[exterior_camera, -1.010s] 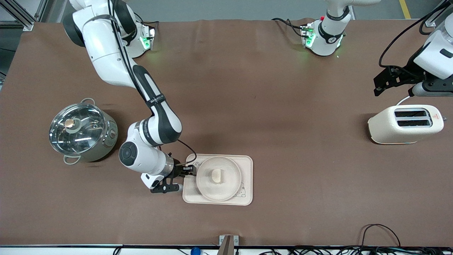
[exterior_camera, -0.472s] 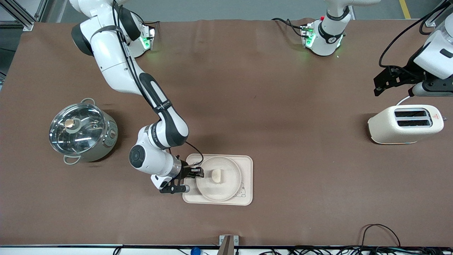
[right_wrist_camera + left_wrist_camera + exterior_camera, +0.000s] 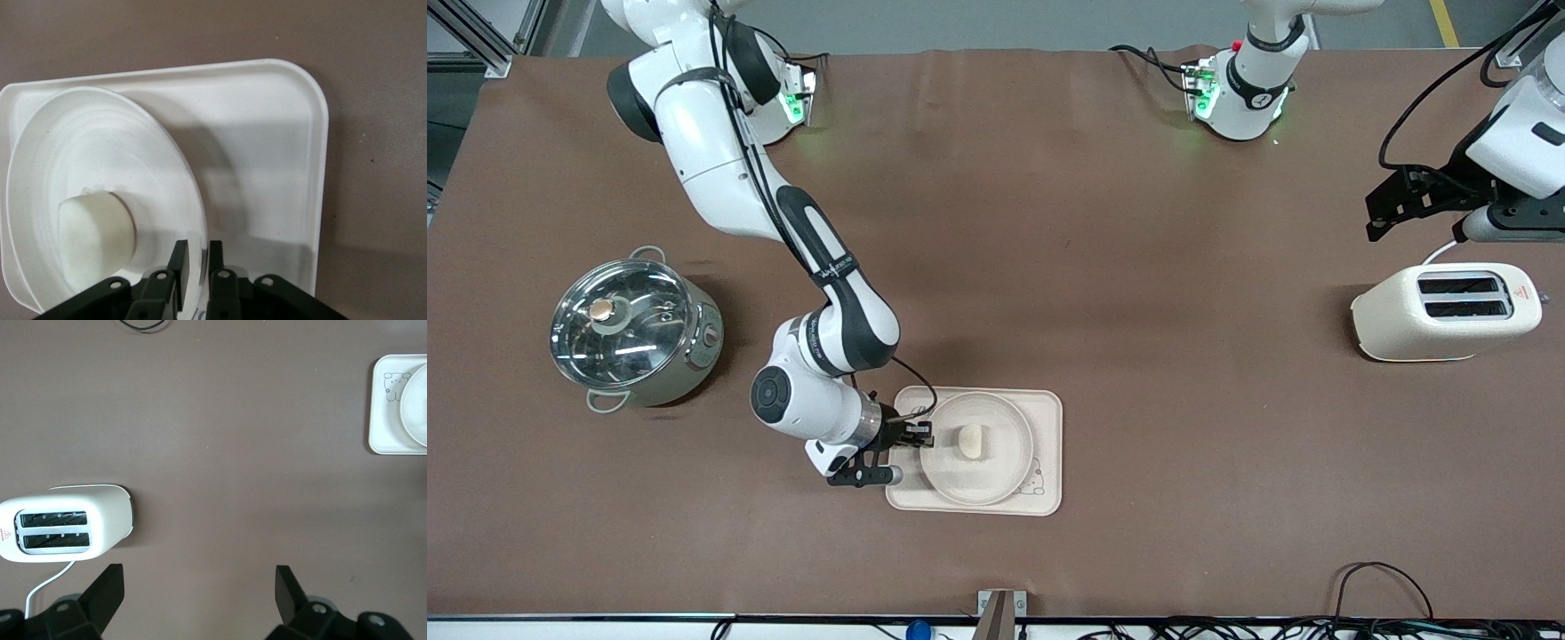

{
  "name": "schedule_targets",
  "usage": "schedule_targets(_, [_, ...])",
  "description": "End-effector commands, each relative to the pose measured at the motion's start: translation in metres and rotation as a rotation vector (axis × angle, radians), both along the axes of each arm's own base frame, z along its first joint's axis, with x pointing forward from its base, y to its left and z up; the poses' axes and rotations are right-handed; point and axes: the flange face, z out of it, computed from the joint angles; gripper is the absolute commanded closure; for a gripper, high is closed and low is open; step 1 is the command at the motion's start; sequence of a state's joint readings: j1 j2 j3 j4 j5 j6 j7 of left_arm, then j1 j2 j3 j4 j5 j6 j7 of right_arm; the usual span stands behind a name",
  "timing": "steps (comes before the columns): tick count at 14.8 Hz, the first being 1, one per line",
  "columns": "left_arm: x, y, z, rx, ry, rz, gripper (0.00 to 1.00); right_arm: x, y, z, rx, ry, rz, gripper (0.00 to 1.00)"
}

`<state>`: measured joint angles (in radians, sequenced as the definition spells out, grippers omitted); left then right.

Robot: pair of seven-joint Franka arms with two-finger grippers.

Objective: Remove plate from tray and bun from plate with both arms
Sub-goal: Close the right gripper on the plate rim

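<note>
Your right gripper (image 3: 919, 435) is closing on the plate (image 3: 996, 471) rim, one finger (image 3: 179, 263) inside the rim, one outside, at the edge toward the right arm's end. Plate sits on the tray (image 3: 1049, 444), lower centre of the front view. Bun (image 3: 970, 441) lies mid-plate, just beside the fingers, not touching. Left gripper (image 3: 1392, 206) waits, jaws wide, over the toaster (image 3: 1445, 311), at mid right of the frame.

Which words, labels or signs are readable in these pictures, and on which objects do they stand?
No text can be read in full.
Toaster: a small red triangle warning sign on top, no readable words.
Tray: a bear drawing; printed lettering beside the right gripper is mostly hidden.
Right arm: band lettering, too small.
</note>
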<state>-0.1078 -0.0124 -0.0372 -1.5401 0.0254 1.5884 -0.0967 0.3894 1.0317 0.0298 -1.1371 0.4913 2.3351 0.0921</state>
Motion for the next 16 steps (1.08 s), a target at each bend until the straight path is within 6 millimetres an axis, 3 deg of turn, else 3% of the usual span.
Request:
schedule_targets(1, [0.002,-0.001,0.004,0.002,0.006,-0.014,0.0,0.004,0.0,0.0,0.033,0.008,-0.018,0.88])
schedule_targets(6, [0.002,-0.002,0.004,0.002,0.006,-0.014,0.0,0.004,0.0,0.004,0.031,0.008,-0.012,0.96])
schedule_targets(10, [0.002,-0.001,0.004,0.002,0.006,-0.012,0.0,0.007,-0.001,0.044,0.04,0.001,0.008,0.96])
schedule_targets(12, [0.002,-0.001,0.004,0.002,0.006,-0.012,0.0,0.006,0.002,0.075,0.038,-0.019,0.029,0.97])
schedule_targets(16, [0.002,-0.002,0.004,0.0,0.006,-0.014,0.0,-0.029,0.011,0.098,-0.021,-0.022,0.163,0.99])
